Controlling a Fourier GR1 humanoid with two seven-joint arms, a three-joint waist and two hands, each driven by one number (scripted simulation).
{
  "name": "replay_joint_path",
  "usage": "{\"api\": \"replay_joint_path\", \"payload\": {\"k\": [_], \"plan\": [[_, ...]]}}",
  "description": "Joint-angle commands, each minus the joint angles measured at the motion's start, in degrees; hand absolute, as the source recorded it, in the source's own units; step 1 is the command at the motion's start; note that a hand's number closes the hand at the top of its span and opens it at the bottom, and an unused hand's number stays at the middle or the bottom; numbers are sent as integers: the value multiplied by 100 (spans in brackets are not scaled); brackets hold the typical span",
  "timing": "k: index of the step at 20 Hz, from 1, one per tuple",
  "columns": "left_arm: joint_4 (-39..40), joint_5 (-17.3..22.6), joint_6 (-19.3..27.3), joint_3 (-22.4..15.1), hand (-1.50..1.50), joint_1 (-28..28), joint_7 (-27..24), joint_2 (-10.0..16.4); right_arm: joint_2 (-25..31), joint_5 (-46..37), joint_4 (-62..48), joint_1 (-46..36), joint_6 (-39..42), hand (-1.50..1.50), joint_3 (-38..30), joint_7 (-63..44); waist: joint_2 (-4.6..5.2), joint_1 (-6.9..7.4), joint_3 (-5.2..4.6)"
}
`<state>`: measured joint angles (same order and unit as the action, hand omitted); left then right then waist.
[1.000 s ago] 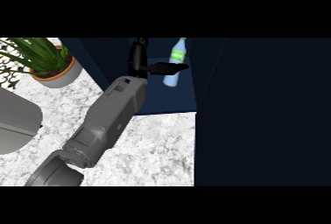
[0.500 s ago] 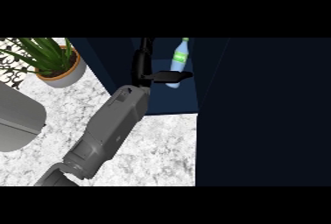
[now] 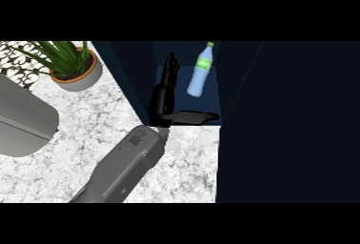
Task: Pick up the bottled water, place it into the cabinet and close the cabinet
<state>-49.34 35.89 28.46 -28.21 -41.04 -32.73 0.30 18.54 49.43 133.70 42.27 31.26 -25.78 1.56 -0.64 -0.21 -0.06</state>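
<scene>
The bottled water (image 3: 200,71), clear blue with a green label and cap, stands inside the dark blue cabinet (image 3: 134,81), set back from its front edge. My left hand (image 3: 164,97) is just left of and below the bottle, at the cabinet's opening. Its fingers are straight and point into the cabinet, and its thumb (image 3: 193,116) sticks out to the right. The hand is open and does not touch the bottle. Its grey forearm (image 3: 123,167) runs up from the lower left. My right hand does not show.
A potted green plant (image 3: 70,66) stands on the white marble counter (image 3: 91,124) at the upper left. A large grey rounded object (image 3: 21,119) fills the left edge. A wide dark cabinet panel (image 3: 288,119) covers the right half.
The left hand has let go of the bottle and drawn back toward the cabinet's front. Its fingers and thumb are now spread, and the bottle stays inside.
</scene>
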Motion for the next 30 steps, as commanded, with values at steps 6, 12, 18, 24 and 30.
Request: {"api": "replay_joint_path", "payload": {"k": [6,12,18,24,30], "plan": [[-2294,-237,375,-1056,-150,2102,64,172,-87,-126,650,-58,-219,-150,-172,-200,17,70,3],[-3306,-328,-20,-1398,150,2789,207,843,222,-20,1078,136,-75,150,-80,-576,27,16,-3],[-4179,-487,-85,-1574,150,3604,231,1559,298,-104,1270,85,60,150,294,-737,48,38,-5],[-4858,-218,-540,-1125,150,4245,203,2604,363,-542,1297,375,994,150,726,-728,10,0,-7],[-5452,172,-1053,-476,150,4849,-28,3432,316,-462,1633,518,1434,150,840,-590,-20,-40,-14]]}}
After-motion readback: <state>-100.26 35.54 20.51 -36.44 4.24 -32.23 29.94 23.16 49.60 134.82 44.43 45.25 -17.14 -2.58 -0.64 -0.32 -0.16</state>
